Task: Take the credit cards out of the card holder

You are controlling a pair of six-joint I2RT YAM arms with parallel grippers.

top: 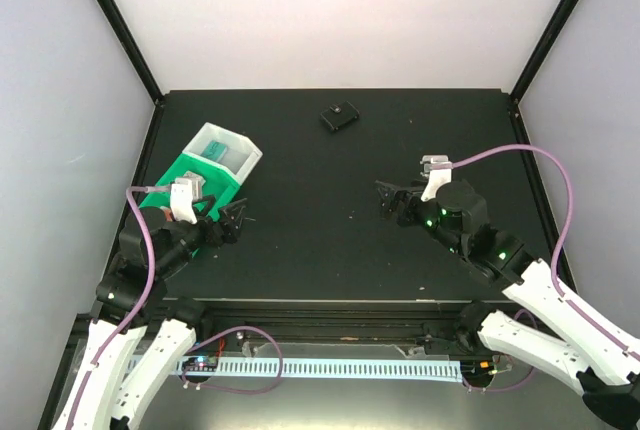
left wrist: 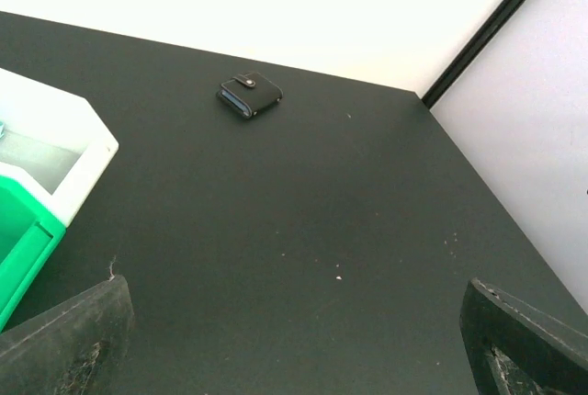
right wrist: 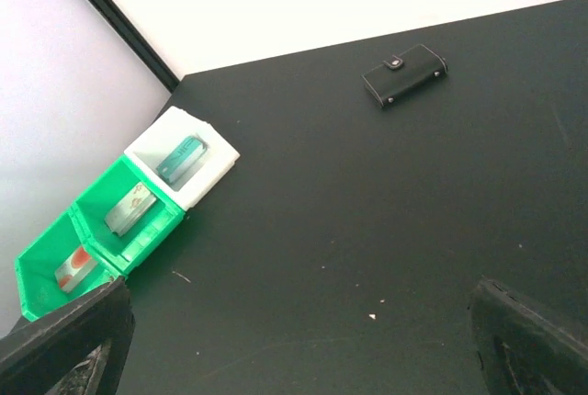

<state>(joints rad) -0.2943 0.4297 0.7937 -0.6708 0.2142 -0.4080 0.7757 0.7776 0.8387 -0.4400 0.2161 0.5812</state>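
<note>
The card holder (top: 340,116) is a small black wallet, closed with a snap, lying at the far middle of the black table; it also shows in the left wrist view (left wrist: 250,95) and the right wrist view (right wrist: 404,73). A teal card (right wrist: 181,161) lies in the white bin (right wrist: 213,143). A pale card (right wrist: 130,209) and a card with a red mark (right wrist: 75,269) lie in the two green bins (right wrist: 99,195). My left gripper (top: 236,218) is open and empty beside the bins. My right gripper (top: 388,200) is open and empty right of the table's centre. Both are well short of the wallet.
The white bin (top: 240,140) and green bins (top: 190,175) stand in a row at the left of the table, partly under my left wrist. Black frame posts and pale walls close in the table's far and side edges.
</note>
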